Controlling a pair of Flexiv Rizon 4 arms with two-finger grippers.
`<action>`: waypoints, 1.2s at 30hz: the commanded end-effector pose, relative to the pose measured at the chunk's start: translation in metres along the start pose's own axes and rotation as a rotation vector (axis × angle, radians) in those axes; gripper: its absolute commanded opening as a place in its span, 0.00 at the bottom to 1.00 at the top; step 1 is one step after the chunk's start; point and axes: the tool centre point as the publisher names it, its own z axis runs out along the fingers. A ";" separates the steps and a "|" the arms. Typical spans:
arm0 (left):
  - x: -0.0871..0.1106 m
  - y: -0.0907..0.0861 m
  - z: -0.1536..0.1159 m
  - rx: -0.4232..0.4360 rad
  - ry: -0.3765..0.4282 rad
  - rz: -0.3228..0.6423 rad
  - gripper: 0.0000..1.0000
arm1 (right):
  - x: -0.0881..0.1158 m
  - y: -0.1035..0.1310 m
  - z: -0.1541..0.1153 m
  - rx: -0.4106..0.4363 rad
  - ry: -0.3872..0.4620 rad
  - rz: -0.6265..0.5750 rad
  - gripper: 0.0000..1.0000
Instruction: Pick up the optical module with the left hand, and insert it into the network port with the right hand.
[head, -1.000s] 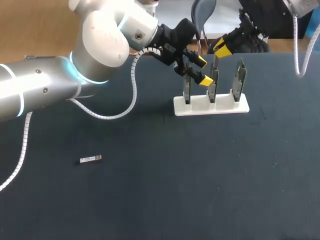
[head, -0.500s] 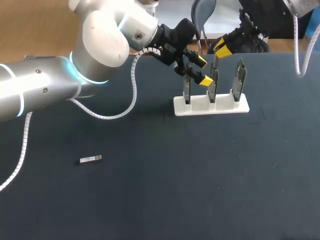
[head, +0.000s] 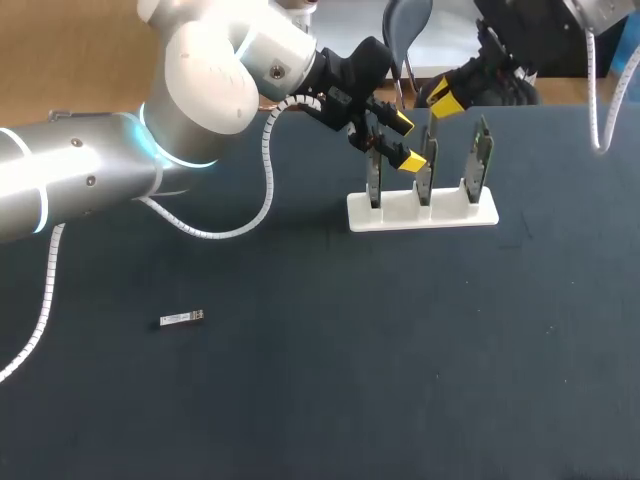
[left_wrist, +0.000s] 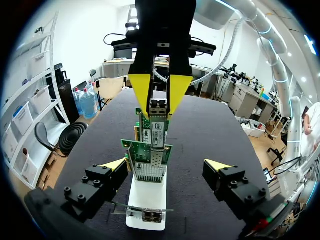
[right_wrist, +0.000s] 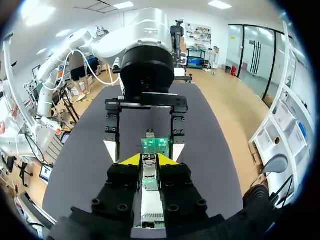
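The left wrist view shows what the head view hides: the right gripper (left_wrist: 159, 97) is clamped on the optical module (left_wrist: 158, 125), a slim metal box with a pale label, held upright; its lower end meets the top of a green network card (left_wrist: 148, 159); whether it sits in a port cannot be told. The same view shows the left gripper (left_wrist: 166, 165) with its fingers spread wide, one on each side of the row of cards, touching nothing. The right wrist view confirms the clamp from the other side, with yellow tips pressed to both flanks of the metal body and a green board edge just ahead. Only the head view shows the whole white stand (head: 420, 213), a flat slotted block holding three thin cards on edge; and only it shows a second optical module (head: 182, 319), small and silvery, lying flat on the dark, matte table (head: 400, 350), well apart from the stand.
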 end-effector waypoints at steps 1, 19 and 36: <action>-0.001 0.001 0.000 0.002 0.006 -0.002 1.00 | 0.000 -0.002 0.001 0.001 0.001 0.001 0.00; -0.001 0.001 0.000 0.002 0.006 -0.002 1.00 | 0.007 0.000 0.006 -0.005 0.006 0.021 0.00; -0.001 0.001 0.000 0.002 0.006 -0.002 1.00 | 0.005 0.001 0.001 -0.019 -0.056 0.047 1.00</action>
